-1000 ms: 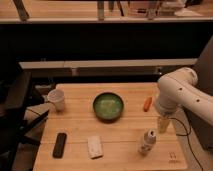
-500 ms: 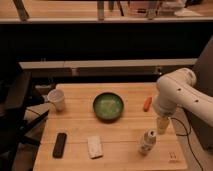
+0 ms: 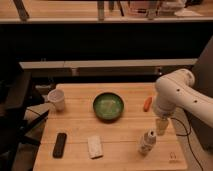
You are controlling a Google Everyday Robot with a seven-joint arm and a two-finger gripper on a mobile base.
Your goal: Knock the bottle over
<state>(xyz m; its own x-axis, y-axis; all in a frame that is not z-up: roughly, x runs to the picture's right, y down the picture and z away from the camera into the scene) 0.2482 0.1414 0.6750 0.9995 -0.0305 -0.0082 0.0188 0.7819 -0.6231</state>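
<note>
The bottle [image 3: 147, 142] is small and whitish-grey with a pale capped top. It stands upright near the table's front right. My gripper [image 3: 161, 126] hangs from the white arm [image 3: 175, 95] just behind and to the right of the bottle, close to its top. It does not touch the bottle.
On the wooden table [image 3: 125, 145] lie a green bowl [image 3: 108, 106] in the middle, a white paper cup [image 3: 57, 99] at the left, a black remote-like object [image 3: 60, 144], a flat white packet [image 3: 94, 147] and an orange carrot-like item [image 3: 147, 103] at the right.
</note>
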